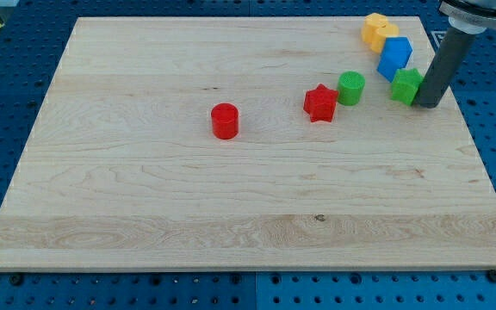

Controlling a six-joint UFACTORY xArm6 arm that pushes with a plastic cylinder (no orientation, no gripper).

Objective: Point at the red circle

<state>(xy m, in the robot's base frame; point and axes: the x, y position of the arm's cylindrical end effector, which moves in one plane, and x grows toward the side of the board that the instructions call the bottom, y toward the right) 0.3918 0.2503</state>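
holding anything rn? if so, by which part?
Nothing held. My tip sits right beside the green block, apparently touching its right side, far from the red circle.

A red circle (225, 120) and red star (320, 103) sit on a pale, grained wooden board (145, 207), with two green blocks (350, 88) (406, 86), two blue blocks (394, 58) and two yellow-orange blocks (374, 30); the surrounding table (7, 103) is blue.

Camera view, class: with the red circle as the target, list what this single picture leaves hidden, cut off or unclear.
- Rod above my tip: cut off by the view's top edge.
- Green block beside my tip: its right side hidden by the rod, so contact is unclear.
- Blue blocks: shapes hard to make out; partly overlap a yellow block.
- Red circle: fully visible.
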